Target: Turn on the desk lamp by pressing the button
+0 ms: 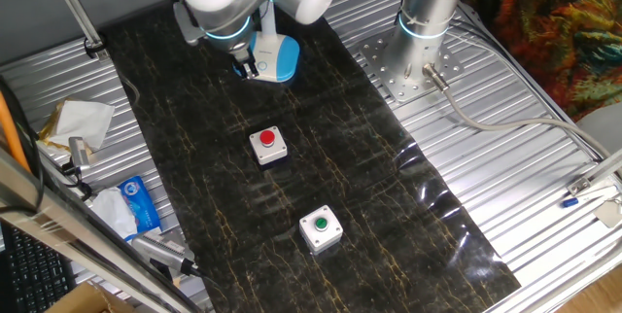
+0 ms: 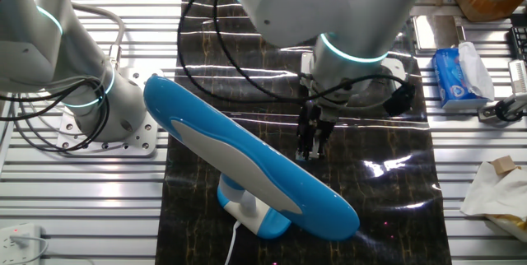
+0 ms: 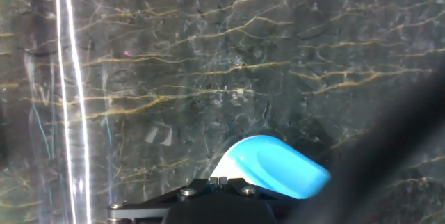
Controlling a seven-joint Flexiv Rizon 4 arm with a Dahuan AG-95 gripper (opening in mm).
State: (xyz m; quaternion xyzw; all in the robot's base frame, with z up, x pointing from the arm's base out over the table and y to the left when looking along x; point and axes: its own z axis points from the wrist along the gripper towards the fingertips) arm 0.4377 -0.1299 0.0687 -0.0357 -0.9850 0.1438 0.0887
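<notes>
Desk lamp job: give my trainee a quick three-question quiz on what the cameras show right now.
1. True or false: the gripper is over the grey box with the red dome button.
2. Multiple choice: which grey box lies nearest the desk lamp? A) the one with the red dome button B) the one with the green dome button C) neither is on the dark mat
3. Fill in: in the other fixed view, the lamp's long head is light-blue and ____.

Key: 1 false, it is beside the lamp's base; 2 A; 3 white.
</notes>
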